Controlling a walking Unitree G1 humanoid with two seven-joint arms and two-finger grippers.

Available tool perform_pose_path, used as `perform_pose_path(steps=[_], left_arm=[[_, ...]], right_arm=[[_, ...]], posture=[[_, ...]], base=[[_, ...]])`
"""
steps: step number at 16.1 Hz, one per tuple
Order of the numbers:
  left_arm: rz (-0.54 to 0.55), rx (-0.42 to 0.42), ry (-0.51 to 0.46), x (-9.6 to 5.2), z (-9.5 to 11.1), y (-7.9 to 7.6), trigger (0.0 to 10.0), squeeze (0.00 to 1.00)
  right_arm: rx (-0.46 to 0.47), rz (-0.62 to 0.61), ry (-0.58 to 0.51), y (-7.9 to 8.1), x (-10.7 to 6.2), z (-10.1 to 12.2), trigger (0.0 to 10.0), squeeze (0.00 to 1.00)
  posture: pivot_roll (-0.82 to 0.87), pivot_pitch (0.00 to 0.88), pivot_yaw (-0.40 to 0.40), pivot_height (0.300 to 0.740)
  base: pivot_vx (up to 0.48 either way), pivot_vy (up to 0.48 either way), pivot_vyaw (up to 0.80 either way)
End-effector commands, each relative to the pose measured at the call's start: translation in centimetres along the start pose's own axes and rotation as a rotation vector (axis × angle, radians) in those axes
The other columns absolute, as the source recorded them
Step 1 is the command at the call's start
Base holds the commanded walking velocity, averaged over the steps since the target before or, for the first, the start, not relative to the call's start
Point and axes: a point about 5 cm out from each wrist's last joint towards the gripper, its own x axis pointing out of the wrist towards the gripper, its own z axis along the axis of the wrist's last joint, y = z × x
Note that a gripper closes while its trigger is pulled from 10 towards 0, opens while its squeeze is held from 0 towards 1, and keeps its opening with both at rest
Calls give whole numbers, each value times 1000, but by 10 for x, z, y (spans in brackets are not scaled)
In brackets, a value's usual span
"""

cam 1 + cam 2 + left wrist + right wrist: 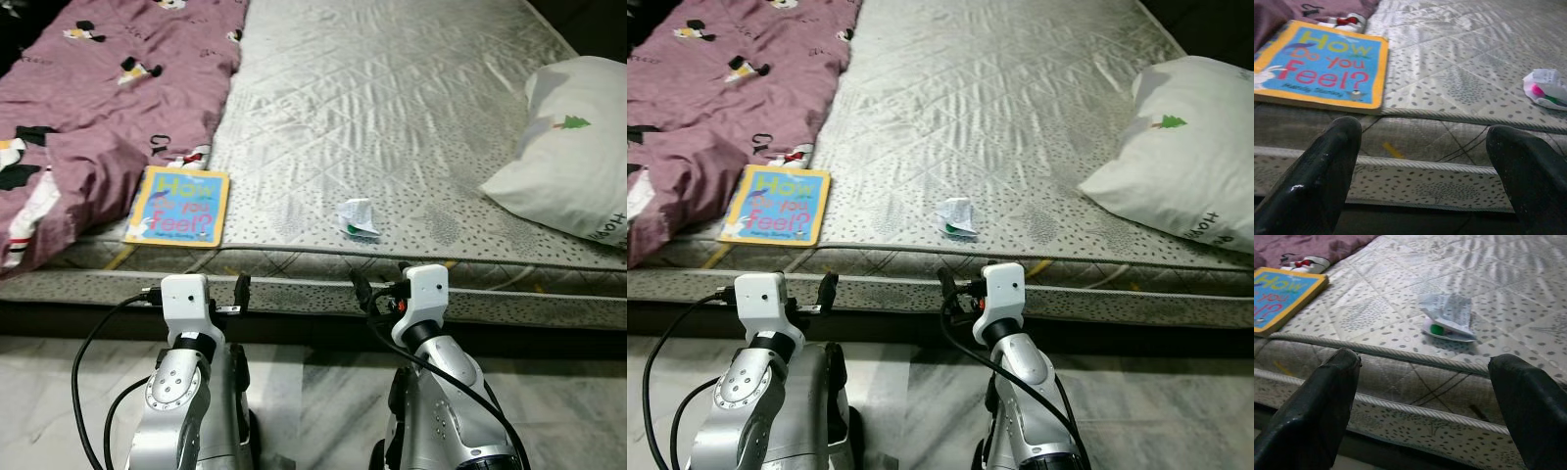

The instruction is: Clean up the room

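Observation:
A picture book (178, 206) titled "How Do You Feel?" lies flat near the mattress's front edge, beside a purple blanket (88, 98). A crumpled white wrapper (359, 217) with green and pink bits rests on the bare mattress (392, 88), to the book's right. My left gripper (1425, 142) is open, low in front of the mattress side, with the book (1322, 66) just beyond and above it. Also open, my right gripper (1425, 367) hangs at the same height, facing the wrapper (1448, 316). Neither holds anything.
A white pillow (578, 147) with a small tree print sits at the mattress's right side. The rumpled blanket covers the mattress's left part. Marble floor (323, 392) runs between me and the bed.

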Motion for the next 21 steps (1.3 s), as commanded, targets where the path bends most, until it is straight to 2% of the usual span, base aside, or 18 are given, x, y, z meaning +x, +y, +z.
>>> perform_pose_path(steps=[1,16,21], left_arm=[[-3,-2,3,-1,-1,-1,10000,0],[-3,-8,-4,1,0,-2,10000,0],[21,-6,-3,3,1,0,10000,0]], right_arm=[[-6,0,13,0,-1,-3,10000,0],[-20,8,10,0,3,-2,10000,0],[-25,9,10,0,4,-3,10000,0]], posture=[[-10,190,-22,531],[-15,209,-25,531],[-13,204,-25,531]], base=[[0,0,0],[281,0,0],[0,0,0]])
